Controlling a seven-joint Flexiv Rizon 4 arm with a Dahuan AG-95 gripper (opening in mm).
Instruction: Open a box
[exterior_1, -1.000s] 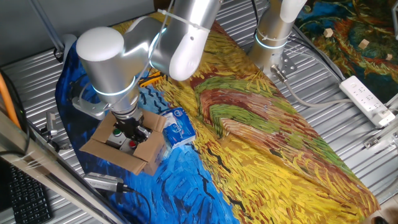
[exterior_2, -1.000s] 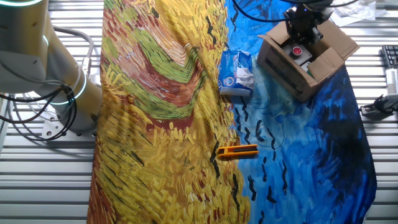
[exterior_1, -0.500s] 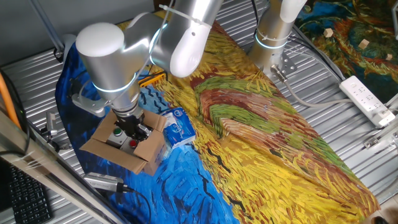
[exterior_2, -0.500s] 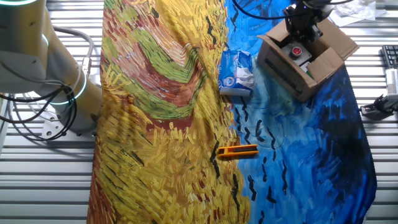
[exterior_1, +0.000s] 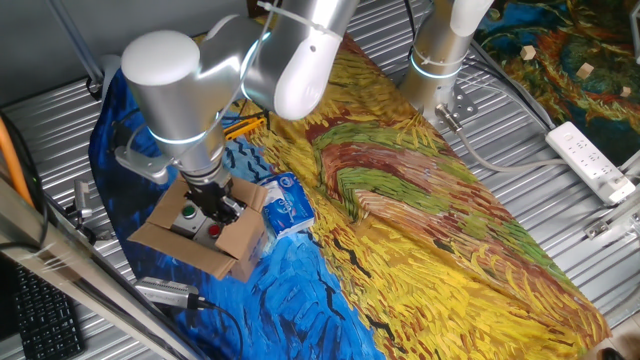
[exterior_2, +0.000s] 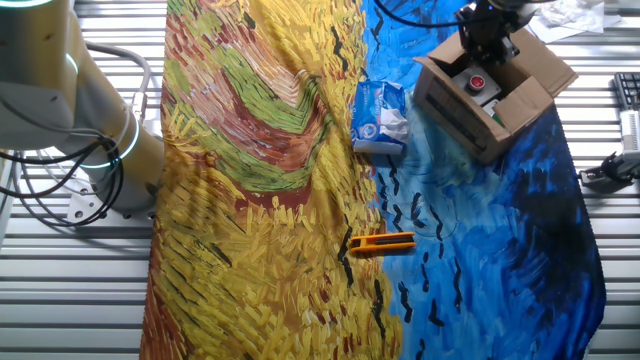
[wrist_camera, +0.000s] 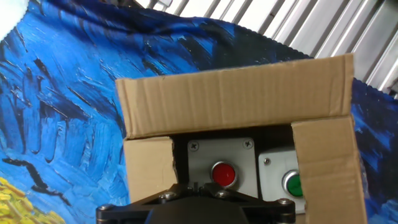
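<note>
The brown cardboard box sits on the blue part of the cloth with its flaps folded outward. It also shows in the other fixed view. In the hand view the far flap and right flap stand open. Inside are grey switch units with a red button and a green button. My gripper hangs over the open top, its fingers pointing down into the box. It also shows in the other fixed view. In the hand view its dark fingers meet at the middle with nothing seen between them.
A blue-and-white soft packet lies against the box's right side. An orange tool lies on the cloth. A metal tool lies by the box at the table edge. A second arm's base stands at the back. A power strip is at the far right.
The arm has shifted slightly up and to the left above the box. The box and its flaps have not moved.
</note>
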